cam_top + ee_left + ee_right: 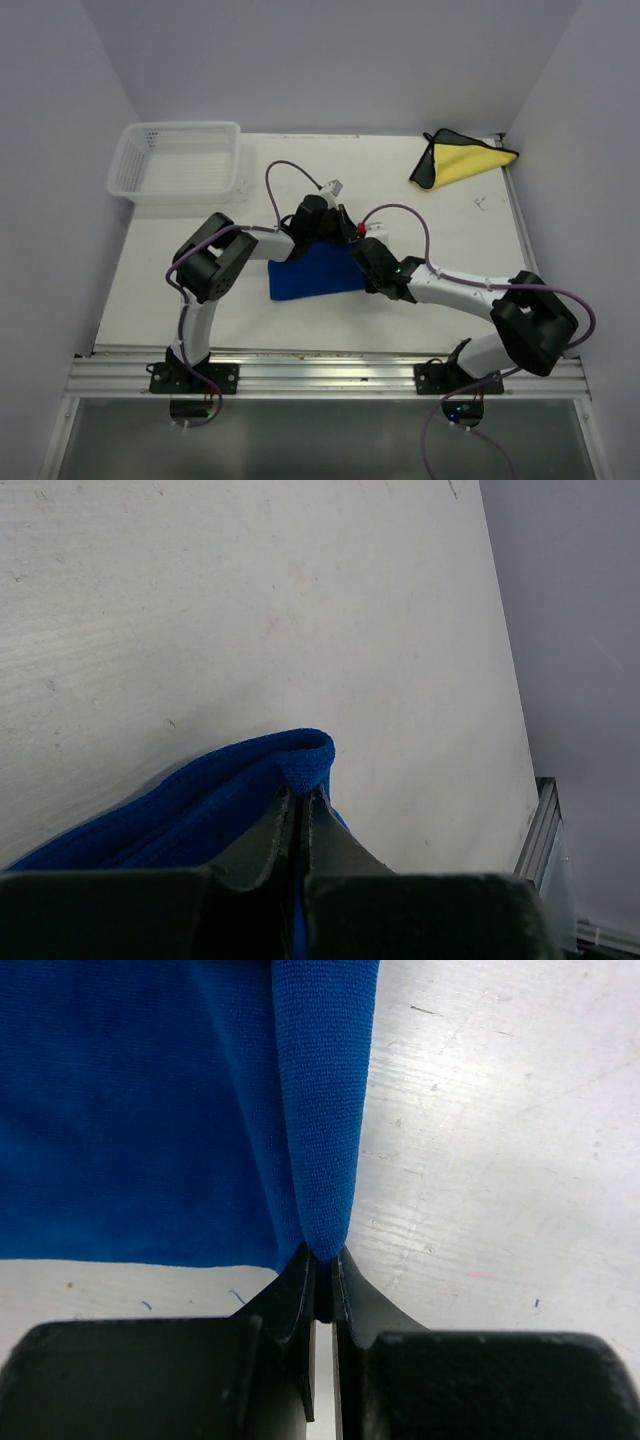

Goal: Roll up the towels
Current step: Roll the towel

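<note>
The blue towel (312,272) lies flat in the middle of the table, between my two arms. My left gripper (318,232) is at its far edge, shut on a pinched fold of the blue towel (300,760). My right gripper (362,262) is at its right edge, shut on a raised ridge of the blue towel (320,1110), which spreads to the left of the jaws. The yellow towel (462,160), with dark edging, lies folded at the far right corner, away from both grippers.
A white mesh basket (180,160) stands at the far left of the table. White walls close the table on the left, back and right. An aluminium rail (320,372) runs along the near edge by the arm bases.
</note>
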Tool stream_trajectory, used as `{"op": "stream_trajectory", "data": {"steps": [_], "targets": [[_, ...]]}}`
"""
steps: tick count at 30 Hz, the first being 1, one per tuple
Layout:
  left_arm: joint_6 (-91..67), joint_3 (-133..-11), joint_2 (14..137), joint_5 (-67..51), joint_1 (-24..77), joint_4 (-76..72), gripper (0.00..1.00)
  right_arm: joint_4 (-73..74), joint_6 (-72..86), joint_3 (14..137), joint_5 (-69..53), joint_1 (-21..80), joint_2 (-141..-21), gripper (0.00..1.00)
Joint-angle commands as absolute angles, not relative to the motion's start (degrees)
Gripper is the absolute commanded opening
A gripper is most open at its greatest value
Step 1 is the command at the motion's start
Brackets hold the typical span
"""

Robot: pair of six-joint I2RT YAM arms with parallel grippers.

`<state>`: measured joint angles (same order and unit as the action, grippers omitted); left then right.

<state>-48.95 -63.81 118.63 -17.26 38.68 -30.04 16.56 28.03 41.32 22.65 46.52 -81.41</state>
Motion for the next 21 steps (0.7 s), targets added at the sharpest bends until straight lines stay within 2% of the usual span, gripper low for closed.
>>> {"op": "stream_trajectory", "data": {"steps": [1,9,10,12,13,14,18,21], "targets": [[-49.1,-64.1,117.4,-16.6,37.3,-34.5,0.0,22.2,27.0,44.4,31.0,49.0,-83.3,0.0],[-48.9,-61.6,116.2,-16.8,35.9,-34.7,0.0,25.0,26.5,47.7,36.7,52.8,-88.5,0.0],[-49.0,-61.4,115.7,-16.7,35.8,-34.6,0.08,25.3,26.7,48.3,37.4,53.2,-88.9,0.0],[-48.4,-61.1,115.0,-16.3,35.6,-33.9,0.15,27.5,28.0,49.7,38.8,54.0,-90.1,0.0],[-48.1,-61.0,113.8,-15.9,35.5,-32.6,0.23,28.4,28.6,51.1,39.9,54.3,-91.2,0.0],[-47.5,-60.7,113.1,-15.3,35.5,-31.8,0.27,29.7,29.6,51.8,40.3,54.6,-91.8,0.0],[-46.6,-59.9,109.4,-13.5,34.9,-29.4,0.36,30.8,31.4,53.5,41.2,56.2,-94.2,0.0],[-46.1,-60.3,107.6,-13.6,34.1,-28.0,0.36,32.3,32.9,54.9,42.1,57.0,-96.5,0.0]]}}
